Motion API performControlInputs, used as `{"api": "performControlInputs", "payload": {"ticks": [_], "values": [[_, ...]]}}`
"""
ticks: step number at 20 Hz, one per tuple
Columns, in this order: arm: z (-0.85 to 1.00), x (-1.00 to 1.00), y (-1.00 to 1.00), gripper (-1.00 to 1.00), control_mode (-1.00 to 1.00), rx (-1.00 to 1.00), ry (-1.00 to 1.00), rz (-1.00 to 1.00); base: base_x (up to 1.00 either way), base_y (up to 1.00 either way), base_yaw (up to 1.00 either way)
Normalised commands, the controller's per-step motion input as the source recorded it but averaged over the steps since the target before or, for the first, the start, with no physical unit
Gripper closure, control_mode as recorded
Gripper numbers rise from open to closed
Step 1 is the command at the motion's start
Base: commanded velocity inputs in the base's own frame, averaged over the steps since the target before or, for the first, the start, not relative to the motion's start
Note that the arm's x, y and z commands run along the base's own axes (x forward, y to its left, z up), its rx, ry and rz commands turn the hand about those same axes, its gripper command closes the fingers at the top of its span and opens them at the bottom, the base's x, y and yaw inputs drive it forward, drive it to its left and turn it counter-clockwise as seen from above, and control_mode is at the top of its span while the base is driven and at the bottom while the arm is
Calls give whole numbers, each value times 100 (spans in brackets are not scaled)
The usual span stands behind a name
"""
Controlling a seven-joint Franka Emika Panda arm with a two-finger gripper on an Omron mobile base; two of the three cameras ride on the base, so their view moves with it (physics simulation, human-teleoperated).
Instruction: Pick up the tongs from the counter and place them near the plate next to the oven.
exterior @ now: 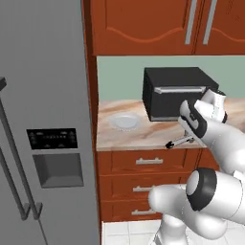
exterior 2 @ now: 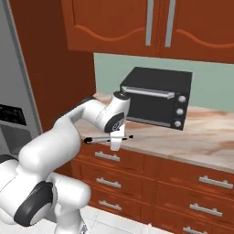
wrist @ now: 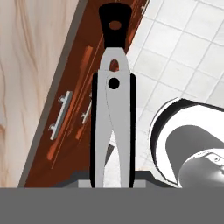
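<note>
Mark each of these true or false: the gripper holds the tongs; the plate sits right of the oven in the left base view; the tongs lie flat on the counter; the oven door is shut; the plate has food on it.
1. The gripper holds the tongs. True.
2. The plate sits right of the oven in the left base view. False: it is to the oven's left.
3. The tongs lie flat on the counter. False: they are held in the air, out past its front edge.
4. The oven door is shut. True.
5. The plate has food on it. False: it is bare.
</note>
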Motion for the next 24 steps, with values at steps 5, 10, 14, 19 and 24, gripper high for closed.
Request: {"api": "performControlInputs", "payload": {"ticks": [5,10,14,19,24], "values": [[0,0,0,100,100,0,0,0,45,64,-17],[0,0,0,100,100,0,0,0,78,8,1],[0,0,0,100,100,0,0,0,77,-1,5],[0,0,0,100,100,0,0,0,59,0,5],[-77,28,17,100,-100,3,9,0,0,0,0]]}}
